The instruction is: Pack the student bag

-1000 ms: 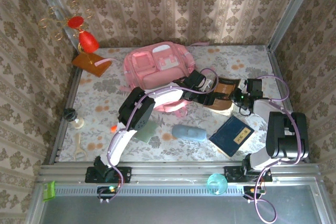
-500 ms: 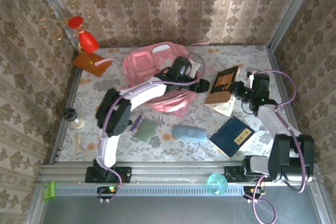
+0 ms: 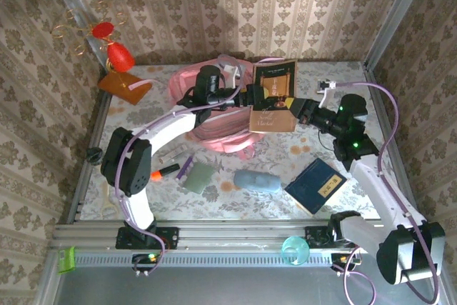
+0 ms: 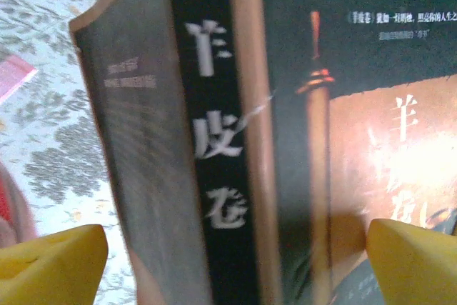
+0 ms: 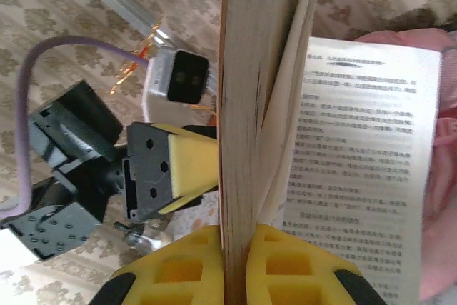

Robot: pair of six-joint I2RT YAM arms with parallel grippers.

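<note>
Pink fabric backpack at 12 o'clock. Your right gripper clamps a brown paperback book above it, unpacked; left gripper gapes. Navy book, grey-blue pouch lie unpacked near 5 o'clock.

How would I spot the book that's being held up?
Find the large pink fabric backpack at the back of the floral table. At its right edge the right pincer holds a brown-and-black paperback book, pages fanned open. The dark blue book nearby lies flat and closed.

The student bag, soft pink fabric (crumpled, much of it covered), lies on the floral table near the back wall.
</note>
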